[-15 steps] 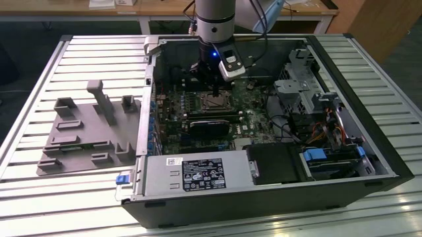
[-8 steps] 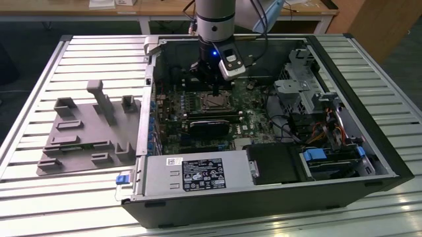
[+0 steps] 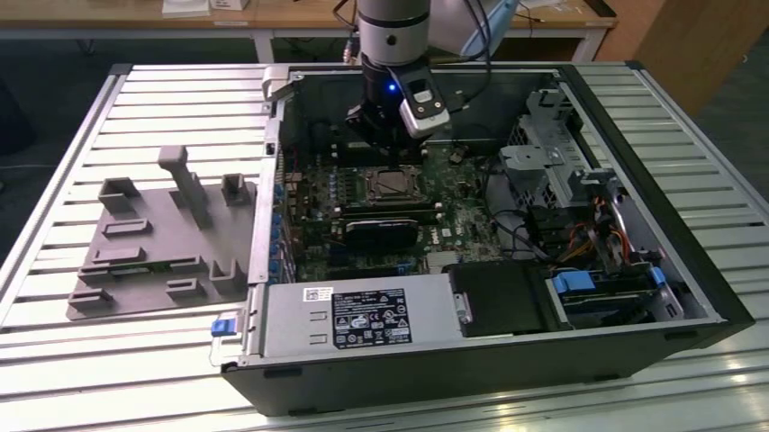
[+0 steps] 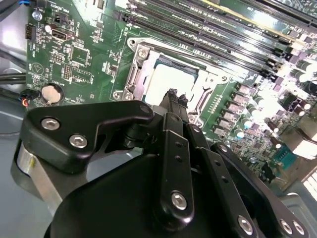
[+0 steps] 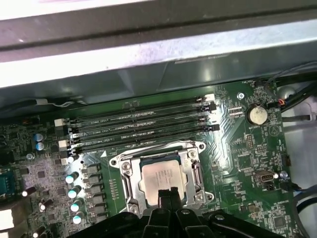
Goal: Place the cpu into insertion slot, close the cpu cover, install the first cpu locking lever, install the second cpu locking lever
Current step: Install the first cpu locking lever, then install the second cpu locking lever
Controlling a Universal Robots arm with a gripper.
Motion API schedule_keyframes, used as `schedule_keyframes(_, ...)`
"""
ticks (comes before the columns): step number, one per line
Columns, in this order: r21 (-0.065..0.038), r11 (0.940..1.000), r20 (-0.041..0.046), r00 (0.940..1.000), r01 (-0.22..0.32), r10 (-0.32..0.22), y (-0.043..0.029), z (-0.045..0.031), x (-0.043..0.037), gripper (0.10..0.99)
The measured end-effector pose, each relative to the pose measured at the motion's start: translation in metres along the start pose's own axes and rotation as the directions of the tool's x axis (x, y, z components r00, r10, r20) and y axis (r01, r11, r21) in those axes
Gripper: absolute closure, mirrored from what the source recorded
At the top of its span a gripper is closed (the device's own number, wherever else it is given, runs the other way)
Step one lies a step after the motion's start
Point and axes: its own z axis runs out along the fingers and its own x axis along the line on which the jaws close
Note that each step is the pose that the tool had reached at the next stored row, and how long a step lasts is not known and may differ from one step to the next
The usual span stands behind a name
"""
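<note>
The cpu [image 5: 160,177] lies flat in the insertion slot [image 5: 128,196], its silver-grey top showing. The cpu cover [image 5: 194,171] lies down around it as a silver frame, the chip showing through its window. In the second wrist view the cpu [image 4: 168,79] sits inside the same frame, the cpu cover [image 4: 141,69]. My gripper [image 5: 168,194] hangs just above the chip's near edge with its two narrow fingers pressed together and nothing between them. In the exterior view my gripper [image 3: 387,155] hovers over the insertion slot [image 3: 392,184] inside the open computer case.
Long black memory slots [image 5: 143,126] run beside the socket, and a coin battery [image 5: 257,115] sits further along the board. A black block [image 3: 384,227] lies below the socket, with the power supply [image 3: 348,319] at the case front. A grey fixture tray [image 3: 157,243] rests on the exterior view's left.
</note>
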Motion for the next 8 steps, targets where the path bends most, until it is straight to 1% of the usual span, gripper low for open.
schedule_keyframes(4, -0.002, 1.0, -0.0004, 1.0, 0.0, 0.0, 0.0, -0.0004, 0.0, 0.984)
schedule_keyframes(8, -0.003, 1.0, -0.0005, 1.0, 0.0, 0.0, 0.0, -0.0004, 0.0, 0.984)
